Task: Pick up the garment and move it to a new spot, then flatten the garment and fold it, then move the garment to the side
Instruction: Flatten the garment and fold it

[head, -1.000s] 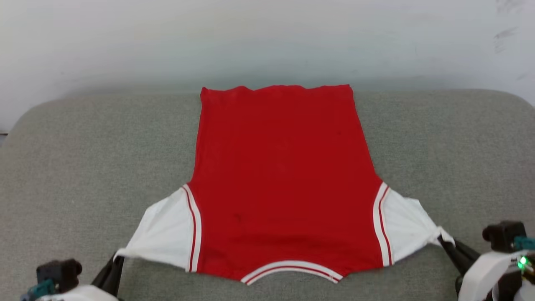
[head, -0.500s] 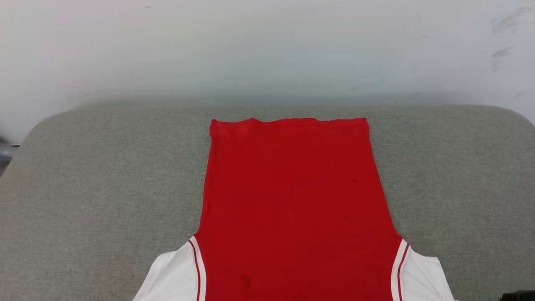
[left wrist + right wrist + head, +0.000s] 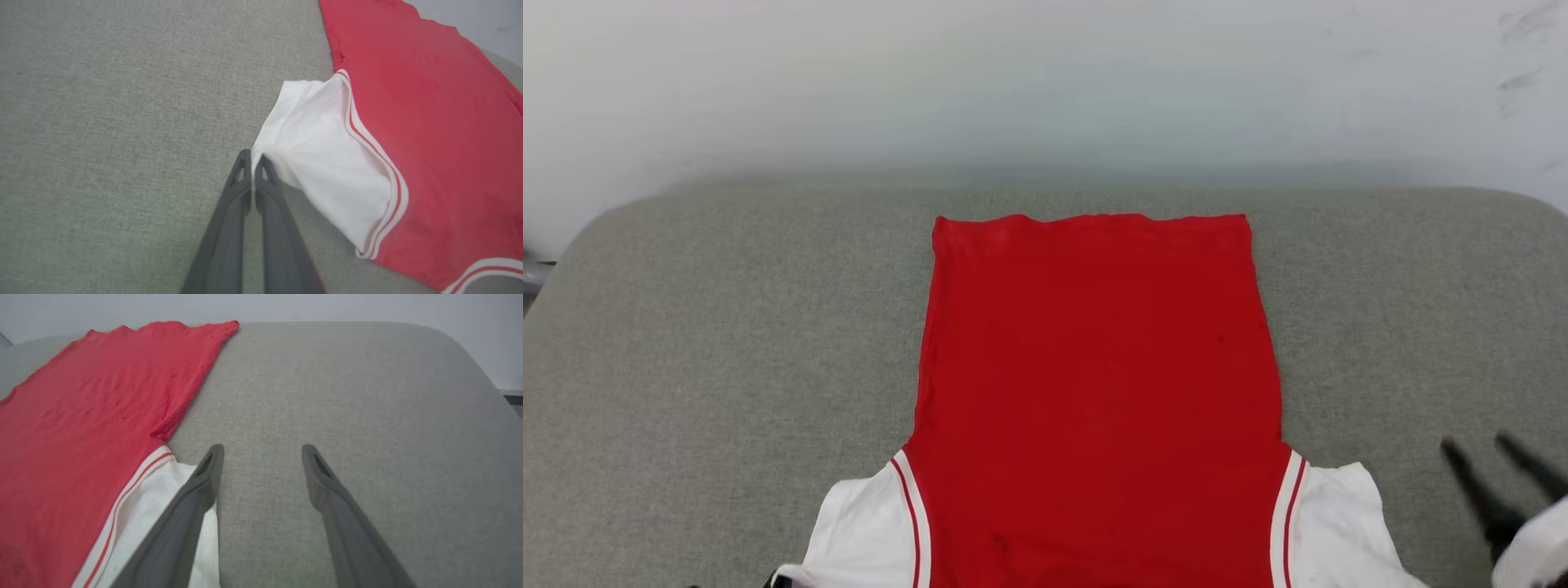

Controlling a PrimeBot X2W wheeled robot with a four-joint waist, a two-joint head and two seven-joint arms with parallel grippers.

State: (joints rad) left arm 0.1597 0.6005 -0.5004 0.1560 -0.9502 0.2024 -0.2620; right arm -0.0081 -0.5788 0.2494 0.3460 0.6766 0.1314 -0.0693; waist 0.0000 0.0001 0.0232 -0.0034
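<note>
- Garment [image 3: 1094,392] spread flat on the grey fabric-covered table [image 3: 727,343]; plain red face up; roughly centred across the table's width.
- Hem [image 3: 1094,219] is the far edge, straight, near the pale wall [image 3: 1045,82] but short of the table's far rim; the sleeve end points toward the robot and runs out of the head view at the bottom.
- Left sleeve [image 3: 862,531]: white, red-and-white stripes at the seam; its outer corner is drawn to a point.
- Left fingers [image 3: 261,171]: clenched together, tips pinching that drawn-out sleeve corner [image 3: 318,155] of the garment [image 3: 429,122]; the fabric fans from the tips back to the striped seam [image 3: 392,179]; the sleeve's near edge looks slightly raised off the table [image 3: 102,122], with shadow beneath it.
- Curved striped neck trim [image 3: 486,267] shows at the lower right corner of the left wrist view.
- Right sleeve [image 3: 1339,523]: white, lying loose on the table, its outer edge slack.
- Right fingers [image 3: 1468,482]: blurred in the head view, just beside the right sleeve, apart from it.
- Right wrist view: right fingers [image 3: 209,469] spread wide, bare table [image 3: 347,396] between them; one finger overlaps the white sleeve [image 3: 155,522]; cannot tell whether it touches.
- Garment [image 3: 81,437] shows faint ripples along its right side; the side edge curls up slightly near the armpit.
</note>
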